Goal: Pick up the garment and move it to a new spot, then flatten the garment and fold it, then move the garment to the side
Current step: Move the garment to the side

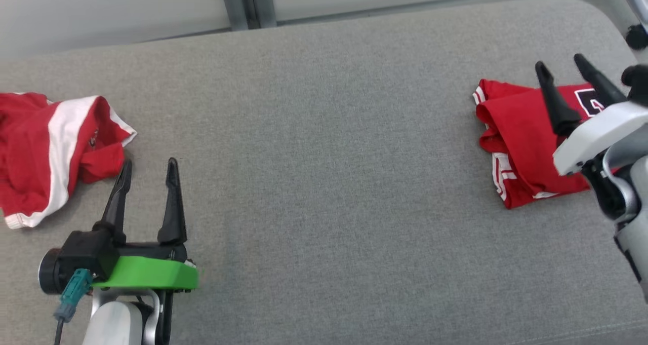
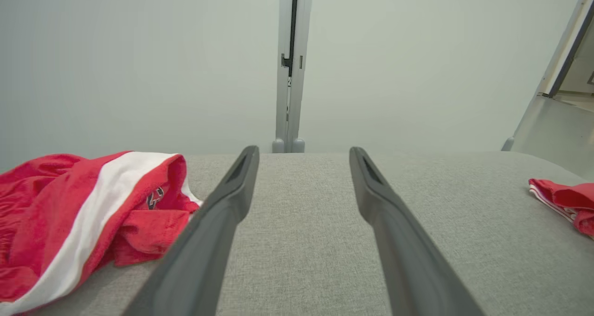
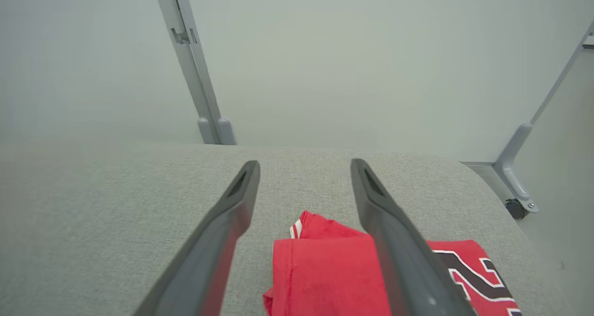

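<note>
Red folded garment (image 1: 516, 132) flat at the right end of the counter (image 1: 329, 132), long axis roughly near to far, striped hem toward the left edge, black-and-white number toward the far right; right edge hidden behind the arm. Right claw (image 1: 560, 61) over it, fingers apart, gripping nothing. Left claw (image 1: 150, 161) apart too, low beside a crumpled red-and-white shirt (image 1: 45, 152) at the left end. Grey woven fabric over the counter, corners rounded. Pale wall panels behind, joined by a grey post (image 1: 248, 3).
</note>
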